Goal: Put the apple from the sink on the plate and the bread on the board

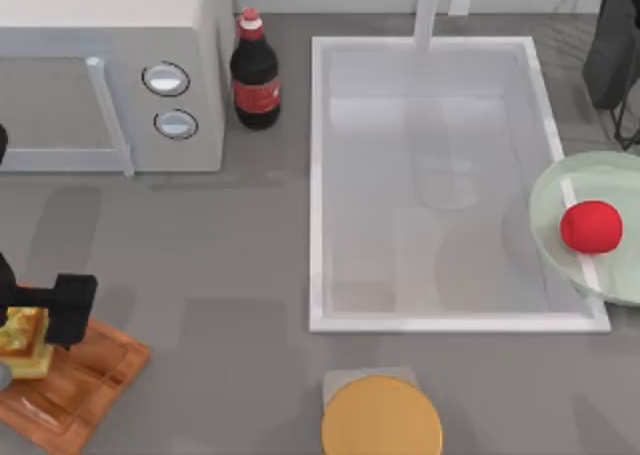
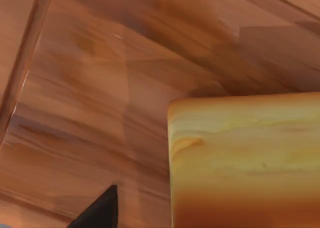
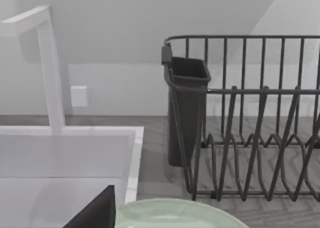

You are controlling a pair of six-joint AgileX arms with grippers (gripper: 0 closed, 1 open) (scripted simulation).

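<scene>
Both items placed: apple (image 1: 591, 226) on green plate (image 1: 560, 215); left gripper (image 1: 40, 320) over bread (image 1: 27, 341) on board (image 1: 85, 385). Jaw state unclear. Release gently, lift straight.

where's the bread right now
The bread is at the top view's far left, low over or on the wooden board, with the left gripper at it; the left wrist view shows it close against the board's grain.

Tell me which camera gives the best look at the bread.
The left wrist view: the bread is close up, showing its golden top and browner crust above the board. The top view shows the bread small, over the board's left part, beside the left tool.
</scene>
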